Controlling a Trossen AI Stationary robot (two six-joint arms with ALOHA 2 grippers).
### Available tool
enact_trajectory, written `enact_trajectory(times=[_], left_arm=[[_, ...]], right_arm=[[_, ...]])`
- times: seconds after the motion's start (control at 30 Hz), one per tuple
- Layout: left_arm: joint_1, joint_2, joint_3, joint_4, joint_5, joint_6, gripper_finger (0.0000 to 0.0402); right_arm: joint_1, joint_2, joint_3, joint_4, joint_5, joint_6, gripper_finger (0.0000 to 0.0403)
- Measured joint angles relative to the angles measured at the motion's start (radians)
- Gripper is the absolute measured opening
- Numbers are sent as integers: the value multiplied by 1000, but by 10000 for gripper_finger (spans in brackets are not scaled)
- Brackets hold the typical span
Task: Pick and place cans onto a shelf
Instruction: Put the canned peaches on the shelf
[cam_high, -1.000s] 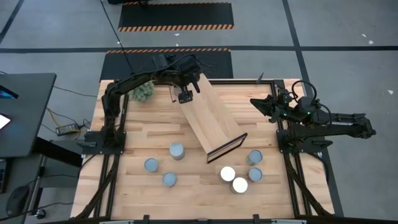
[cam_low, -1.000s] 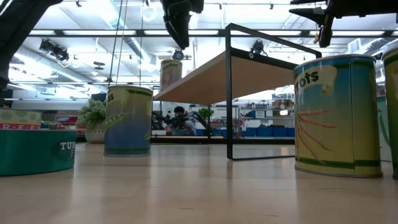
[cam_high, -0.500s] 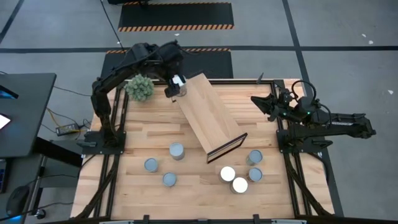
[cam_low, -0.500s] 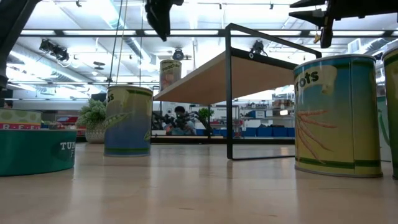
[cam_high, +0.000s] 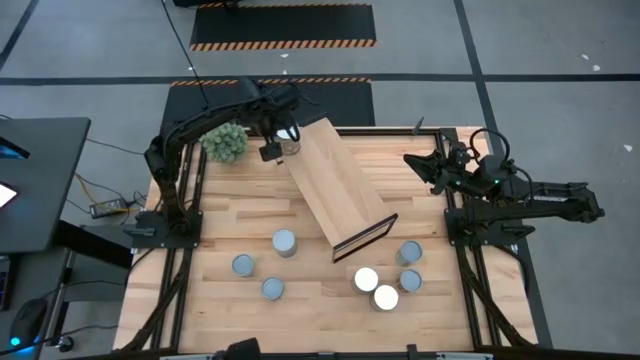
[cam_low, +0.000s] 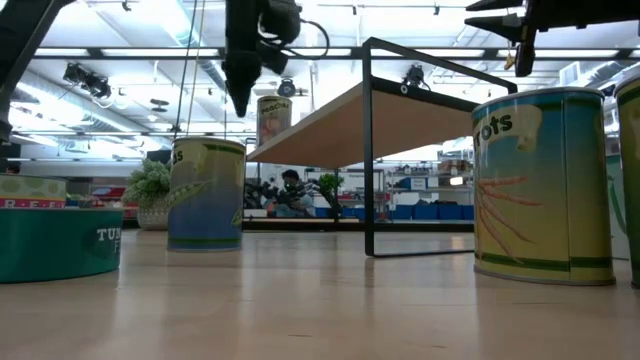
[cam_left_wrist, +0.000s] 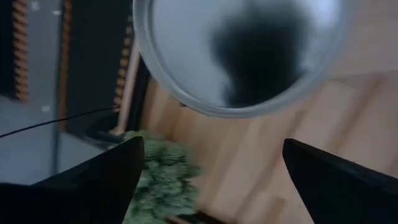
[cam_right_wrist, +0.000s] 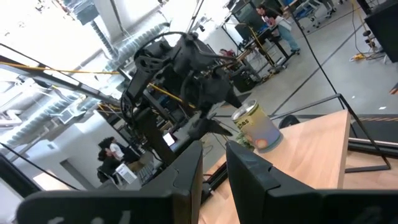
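Left claw (cam_high: 271, 152) hangs above the far end of the shelf (cam_high: 340, 186), its fingers spread wide with nothing between them. In the left wrist view the two dark fingers (cam_left_wrist: 93, 177) stand well apart, and the silvery round top of a can (cam_left_wrist: 239, 53) lies just beyond them. That can (cam_high: 291, 146) stands upright on the far end of the shelf, just beside the claw; the low view shows it (cam_low: 274, 118) up on the light-wood board (cam_low: 340, 125), with the claw (cam_low: 240, 90) hanging to its left.

The shelf lies at a slant across the middle of the surface (cam_high: 230, 200), its dark-framed end (cam_high: 365, 237) nearer than the rest. A green spiky plant ball (cam_high: 225, 142) sits at the far left corner, near the left claw.

Seven more cans stand on the near part of the surface. Three grey-topped ones are left of the shelf's framed end (cam_high: 285, 242) (cam_high: 243, 265) (cam_high: 272, 288). Four are to its right: two pale cream tops touching each other (cam_high: 366, 279) (cam_high: 385, 297), and two grey tops (cam_high: 408, 253) (cam_high: 411, 280).

Right claw (cam_high: 412, 163) waits at the far right edge of the surface, fingers (cam_right_wrist: 249, 177) pressed nearly together and holding nothing.
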Motion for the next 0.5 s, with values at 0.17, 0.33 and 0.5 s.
enact_trajectory(times=[0.17,0.33,0.5], left_arm=[[0,0,-13,110,-71,38,389],[1,-1,-13,214,-94,66,389],[1,-1,-13,319,-139,106,389]], right_arm=[[0,0,0,0,0,0,80],[0,0,0,0,0,5,80],[0,0,0,0,0,5,80]])
